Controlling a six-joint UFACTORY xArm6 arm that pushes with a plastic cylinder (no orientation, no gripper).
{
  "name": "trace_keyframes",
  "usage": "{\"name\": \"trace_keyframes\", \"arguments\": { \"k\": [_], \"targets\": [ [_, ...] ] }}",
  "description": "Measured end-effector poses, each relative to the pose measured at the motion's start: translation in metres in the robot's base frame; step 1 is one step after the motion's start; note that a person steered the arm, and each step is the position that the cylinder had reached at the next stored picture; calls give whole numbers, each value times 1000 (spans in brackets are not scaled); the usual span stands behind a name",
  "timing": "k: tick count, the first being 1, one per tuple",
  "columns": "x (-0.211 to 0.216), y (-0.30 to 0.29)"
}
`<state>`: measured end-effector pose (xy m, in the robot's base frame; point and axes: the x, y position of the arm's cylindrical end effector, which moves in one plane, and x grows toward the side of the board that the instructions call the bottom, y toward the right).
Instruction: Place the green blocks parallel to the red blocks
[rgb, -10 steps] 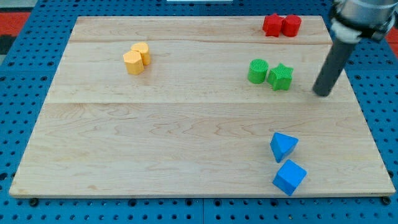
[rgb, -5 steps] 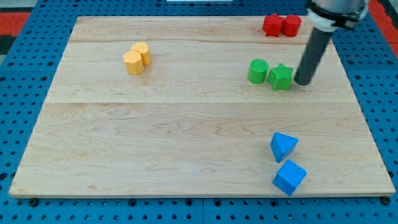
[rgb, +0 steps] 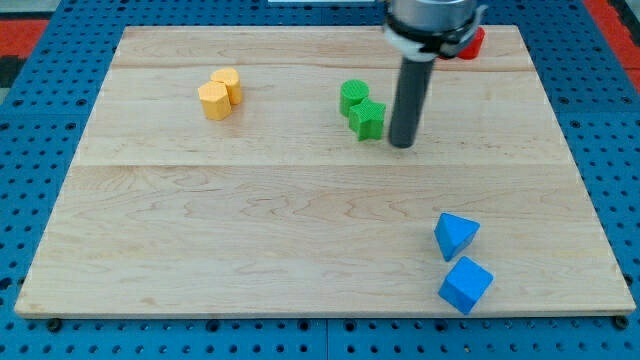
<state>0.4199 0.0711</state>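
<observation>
Camera view, the only one. My tip (rgb: 401, 144) stood on the board just to the view's right of the green star block (rgb: 368, 119), close beside it; whether it touched could not be told. The rod carries no pincer, so nothing opened, closed or held: it can only push.

The green cylinder block (rgb: 353, 97) sat touching the star, up and to the view's left of it. The pair's long axis therefore ran on a slant, from upper left down to lower right. Both lay near the middle of the board (rgb: 300, 230), in its upper half.

Red blocks (rgb: 472, 41): most of the cylinder showed at the view's top right, the star nearly all hidden behind the arm's body. Their line could not be read here. They lay well apart from the green pair, up and to the right.

Relation that matters: the green blocks lay to the view's left of the tip, the star nearest, the cylinder behind it. Judgement: a push from this side sends them further left, away from the reds; to turn the pair's axis the tip would need to come at one end of it.

Elsewhere: two yellow blocks (rgb: 218, 93) at upper left, touching; blue blocks (rgb: 460, 262) at lower right.
</observation>
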Motion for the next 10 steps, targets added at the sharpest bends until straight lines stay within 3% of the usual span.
{"name": "trace_keyframes", "arguments": {
  "k": [1,3,5,8,10],
  "targets": [
    [5,-43],
    [0,3],
    [-39,4],
    [-77,-53],
    [-106,-62]
  ]
}}
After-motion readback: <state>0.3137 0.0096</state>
